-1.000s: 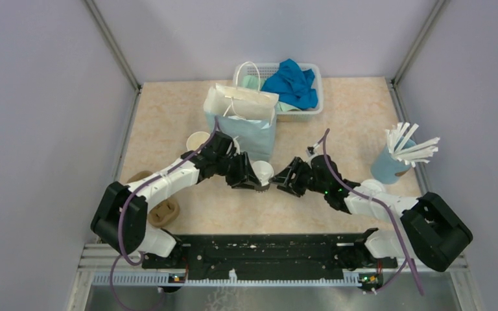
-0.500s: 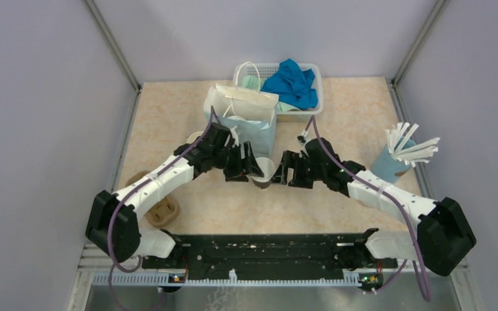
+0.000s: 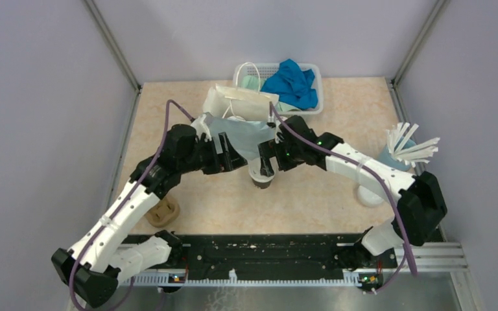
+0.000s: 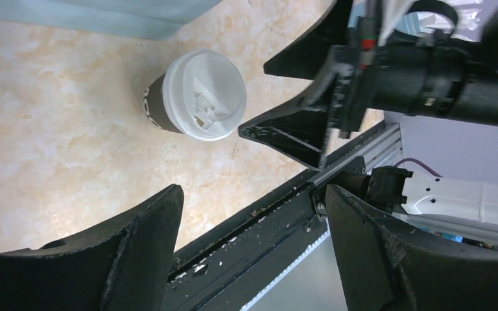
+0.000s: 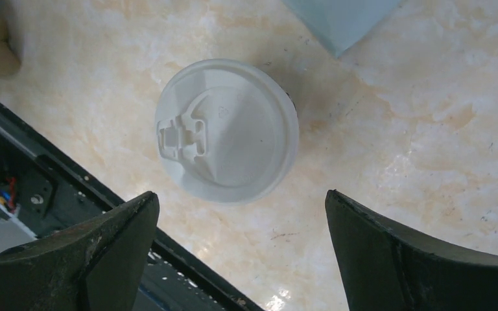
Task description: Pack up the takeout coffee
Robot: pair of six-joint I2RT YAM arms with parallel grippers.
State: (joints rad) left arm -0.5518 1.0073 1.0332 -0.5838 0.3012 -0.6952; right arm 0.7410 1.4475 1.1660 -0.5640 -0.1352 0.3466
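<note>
The lidded coffee cup [image 5: 227,129] is seen upright on the worktop [image 5: 428,97], beneath the right jaws and just ahead of the left jaws, both spread wide and empty. It is judged light and crushable, so it is best taken gently by the wall below the lid.

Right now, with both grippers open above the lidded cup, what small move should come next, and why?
Probably lower the right gripper around the lidded cup and close on its wall. The cup stands upright and free on the table, lid on, nearly centred between that gripper's open fingers; the paper bag stands just behind.
</note>
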